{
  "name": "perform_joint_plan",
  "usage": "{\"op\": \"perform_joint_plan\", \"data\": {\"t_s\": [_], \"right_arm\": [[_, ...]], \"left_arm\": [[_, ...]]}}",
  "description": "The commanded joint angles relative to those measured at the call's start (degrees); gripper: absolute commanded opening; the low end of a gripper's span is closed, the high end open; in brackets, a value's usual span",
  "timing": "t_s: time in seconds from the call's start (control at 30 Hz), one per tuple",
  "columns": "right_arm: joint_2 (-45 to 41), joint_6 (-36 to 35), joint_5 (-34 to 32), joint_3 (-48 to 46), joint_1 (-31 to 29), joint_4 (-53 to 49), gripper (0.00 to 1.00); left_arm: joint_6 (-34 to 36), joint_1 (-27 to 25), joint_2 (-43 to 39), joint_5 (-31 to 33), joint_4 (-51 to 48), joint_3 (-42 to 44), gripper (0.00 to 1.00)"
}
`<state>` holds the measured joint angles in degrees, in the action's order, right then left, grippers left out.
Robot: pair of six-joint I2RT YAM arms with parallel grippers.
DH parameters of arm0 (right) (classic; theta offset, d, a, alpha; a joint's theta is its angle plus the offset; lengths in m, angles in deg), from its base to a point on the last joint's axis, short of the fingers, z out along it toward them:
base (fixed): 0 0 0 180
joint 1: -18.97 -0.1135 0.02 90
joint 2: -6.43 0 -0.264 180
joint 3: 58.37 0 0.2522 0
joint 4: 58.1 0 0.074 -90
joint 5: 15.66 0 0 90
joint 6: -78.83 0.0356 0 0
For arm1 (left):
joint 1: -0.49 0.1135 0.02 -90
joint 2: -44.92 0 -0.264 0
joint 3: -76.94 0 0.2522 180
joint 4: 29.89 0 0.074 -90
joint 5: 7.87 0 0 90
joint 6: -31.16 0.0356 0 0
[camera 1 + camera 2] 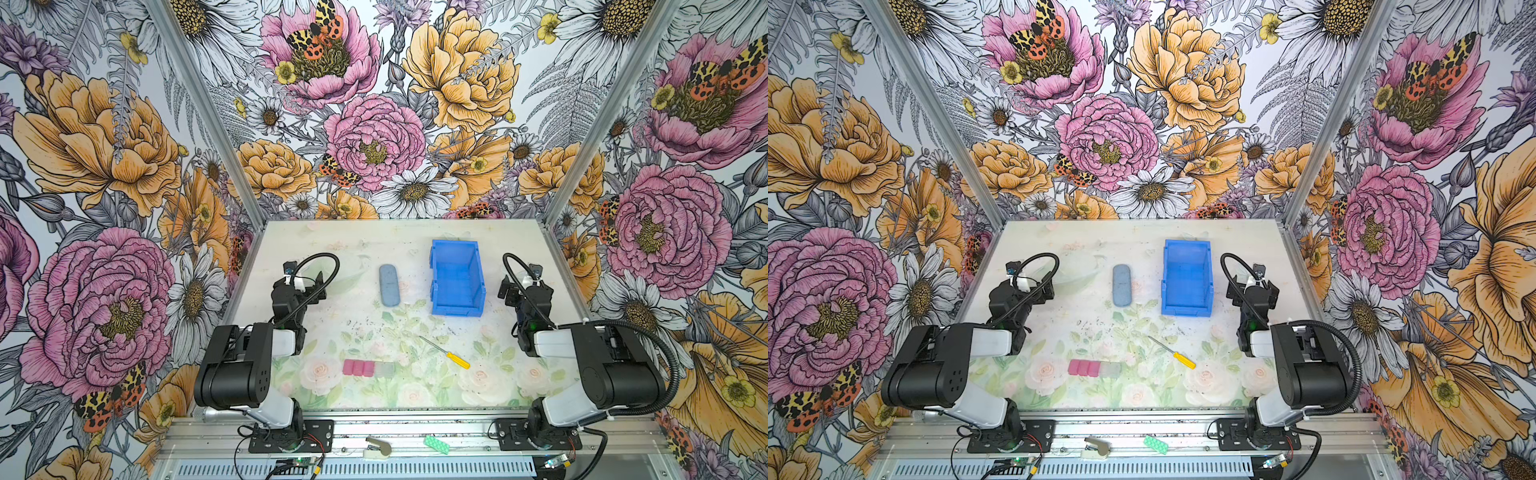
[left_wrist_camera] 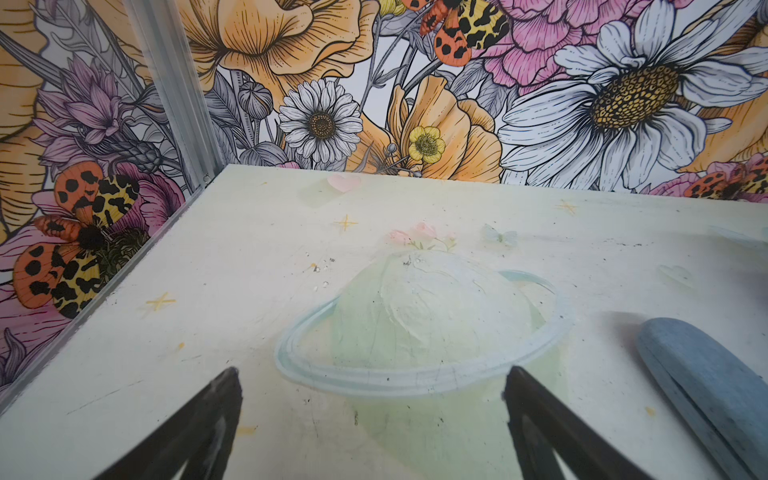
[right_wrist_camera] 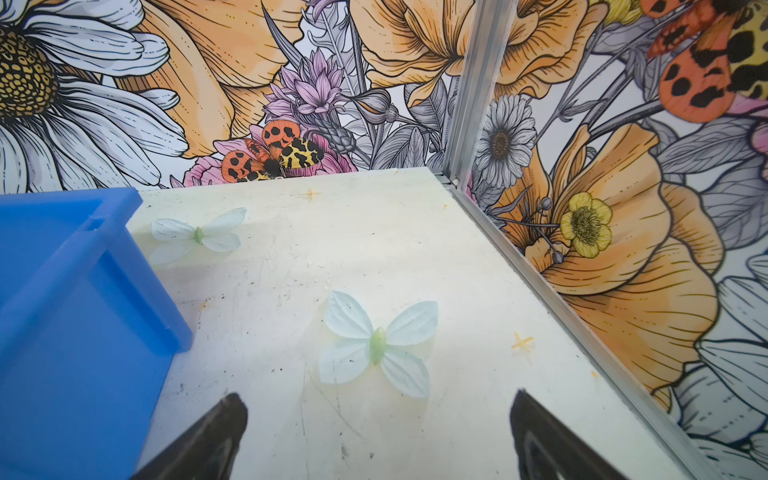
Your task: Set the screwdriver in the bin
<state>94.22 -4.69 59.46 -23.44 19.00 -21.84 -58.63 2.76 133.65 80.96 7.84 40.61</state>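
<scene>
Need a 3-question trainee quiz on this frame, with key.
1. True or false: the screwdriver already lies inside the bin.
2. What lies beside the bin, toward the left arm? A) pink blocks B) grey-blue case C) screwdriver
3. Fill in: the left gripper and right gripper are both ____.
Key: 1 false, it lies on the table in front of the bin; 2 B; 3 open, holding nothing.
</scene>
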Motion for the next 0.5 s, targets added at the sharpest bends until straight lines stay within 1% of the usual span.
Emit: {"op": "perform_joint_plan", "data": {"t_s": [0.0,0.47], "right_arm": [[0.18,-0.18,0.59,0.38,-0.09,1.31,0.99],[0.05,-0.22,0.58,0.32,-0.06,1.39,0.99]], "left_arm": [[0.31,0.02,0.08,-0.94,1.54,0.59,0.99],[0.22,0.30,0.06,-1.38,1.72,0.64,0.99]]}}
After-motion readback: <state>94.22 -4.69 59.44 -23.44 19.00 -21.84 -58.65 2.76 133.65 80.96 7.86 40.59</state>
